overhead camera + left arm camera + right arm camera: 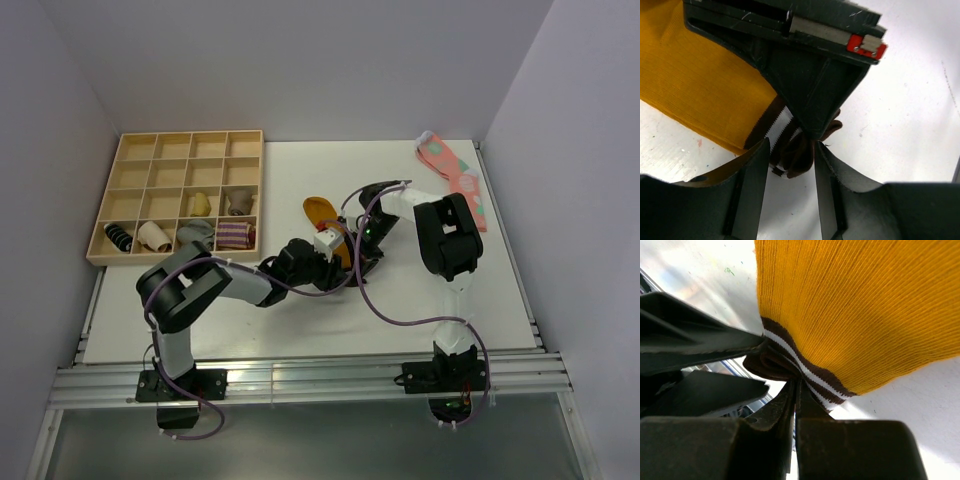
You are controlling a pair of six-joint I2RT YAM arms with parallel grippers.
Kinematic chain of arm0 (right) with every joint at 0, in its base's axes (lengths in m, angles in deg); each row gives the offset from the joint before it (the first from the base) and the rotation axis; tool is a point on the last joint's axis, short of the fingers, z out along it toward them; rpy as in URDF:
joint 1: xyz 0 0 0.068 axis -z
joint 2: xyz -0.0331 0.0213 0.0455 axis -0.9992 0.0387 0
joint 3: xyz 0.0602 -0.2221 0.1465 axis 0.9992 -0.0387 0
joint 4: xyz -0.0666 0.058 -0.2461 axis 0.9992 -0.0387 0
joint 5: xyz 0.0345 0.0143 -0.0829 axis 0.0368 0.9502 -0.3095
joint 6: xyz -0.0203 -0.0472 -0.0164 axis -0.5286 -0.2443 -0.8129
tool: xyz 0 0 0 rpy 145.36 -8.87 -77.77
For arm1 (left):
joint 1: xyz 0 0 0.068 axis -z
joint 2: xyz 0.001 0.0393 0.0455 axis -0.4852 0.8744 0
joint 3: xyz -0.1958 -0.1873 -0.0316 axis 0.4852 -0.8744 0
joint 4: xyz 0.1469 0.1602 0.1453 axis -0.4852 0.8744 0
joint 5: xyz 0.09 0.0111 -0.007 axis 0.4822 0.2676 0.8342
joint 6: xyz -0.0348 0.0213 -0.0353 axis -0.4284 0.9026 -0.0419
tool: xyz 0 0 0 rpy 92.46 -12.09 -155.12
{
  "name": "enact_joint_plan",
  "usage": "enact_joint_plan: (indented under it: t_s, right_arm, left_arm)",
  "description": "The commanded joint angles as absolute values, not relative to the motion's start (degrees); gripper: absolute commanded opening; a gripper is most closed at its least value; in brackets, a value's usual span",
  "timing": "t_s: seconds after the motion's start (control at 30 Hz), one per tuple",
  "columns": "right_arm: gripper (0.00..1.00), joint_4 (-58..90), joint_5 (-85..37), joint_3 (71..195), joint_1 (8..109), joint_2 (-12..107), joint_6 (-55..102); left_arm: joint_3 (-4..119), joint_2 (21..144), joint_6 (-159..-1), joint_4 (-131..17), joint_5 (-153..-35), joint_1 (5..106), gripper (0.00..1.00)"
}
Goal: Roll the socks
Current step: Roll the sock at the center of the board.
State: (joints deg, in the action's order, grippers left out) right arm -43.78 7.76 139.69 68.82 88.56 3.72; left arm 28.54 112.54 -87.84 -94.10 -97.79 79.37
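Your right gripper (796,384) pinched the ribbed mustard sock (855,305) by its bunched brown cuff (782,362); your left gripper (790,152) straddled that cuff, spread, half hidden.

Seen from above, the cuff of the sock (319,211) is covered; both wrist views crop its toe.

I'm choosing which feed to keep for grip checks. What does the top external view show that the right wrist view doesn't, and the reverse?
Only top external: the wooden tray holding sock bundles, and the pink sock at the far right.
Only right wrist: the right gripper pinched shut on the brown cuff, with the cuff's thin white stripes plain to see.
Both: the mustard-orange sock lying on the white table.
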Motion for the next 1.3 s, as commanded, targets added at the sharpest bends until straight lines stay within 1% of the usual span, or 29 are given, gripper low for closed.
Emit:
enact_joint_plan:
  t_s: [0.0, 0.17, 0.27, 0.37, 0.4, 0.47, 0.5, 0.57, 0.6, 0.77, 0.87, 0.93, 1.07, 1.13, 1.17, 1.2, 1.27]
  right_arm:
    - [0.0, -44.93, 7.16, 141.74, 69.23, 88.89, 2.7]
    - [0.0, -45.19, 7.07, 141.74, 69.23, 88.89, 2.52]
    - [0.0, -45.28, 7.16, 141.83, 69.23, 88.71, 2.43]
    - [0.0, -44.84, 7.07, 141.65, 69.23, 88.54, 2.61]
    - [0.0, -44.75, 7.07, 141.56, 69.23, 88.54, 2.61]
    - [0.0, -44.66, 7.16, 141.39, 69.23, 88.45, 2.61]
    - [0.0, -44.4, 7.16, 141.21, 69.23, 88.36, 2.61]
    - [0.0, -43.87, 7.16, 140.95, 69.24, 88.19, 2.7]
    - [0.0, -43.52, 7.07, 140.51, 69.23, 88.01, 2.87]
    - [0.0, -40.98, 6.72, 138.75, 69.32, 85.99, 3.84]
    - [0.07, -38.35, 6.2, 137.61, 69.32, 84.41, 4.54]
    - [0.14, -37.2, 5.84, 136.91, 69.32, 83.01, 5.07]
    - [0.21, -34.3, 5.58, 136.47, 69.5, 81.07, 5.6]
    - [0.3, -32.81, 5.66, 135.94, 69.76, 79.31, 5.6]
    - [0.3, -32.45, 5.84, 135.85, 69.85, 78.7, 5.25]
    - [0.35, -31.92, 5.84, 135.5, 69.85, 77.3, 4.64]
    - [0.37, -30.09, 5.84, 134.36, 70.11, 75.45, 4.02]
  left_arm:
    - [31.0, 114.01, -86.63, -94.34, -98.83, 79.74, 0.46]
    - [31.61, 115.07, -86.81, -93.99, -99.18, 79.74, 0.45]
    - [32.14, 115.86, -86.9, -93.55, -99.0, 79.74, 0.41]
    - [32.67, 116.48, -87.34, -93.02, -99.0, 79.74, 0.35]
    - [32.84, 116.74, -87.51, -92.93, -98.83, 79.74, 0.29]
    - [33.11, 117.44, -88.13, -92.23, -98.65, 79.65, 0.24]
    - [33.37, 117.7, -88.91, -92.06, -98.65, 79.65, 0.18]
    - [33.46, 118.5, -89.71, -91.88, -98.39, 79.65, 0.09]
    - [33.11, 118.59, -90.06, -92.23, -98.3, 79.65, 0.0]
    - [32.23, 119.38, -93.49, -92.41, -97.16, 79.74, 0.0]
    - [31.79, 119.81, -95.51, -91.97, -95.85, 79.74, 0.0]
    - [31.79, 119.99, -96.83, -90.74, -94.53, 79.74, 0.0]
    - [32.05, 120.61, -98.41, -88.63, -93.12, 79.74, 0.0]
    - [32.4, 121.13, -99.11, -87.4, -92.5, 79.74, 0.0]
    - [32.4, 121.22, -99.12, -87.05, -92.41, 79.74, 0.0]
    - [32.32, 121.31, -99.55, -86.7, -92.24, 79.65, 0.0]
    - [32.84, 121.49, -99.82, -85.2, -92.15, 79.65, 0.0]
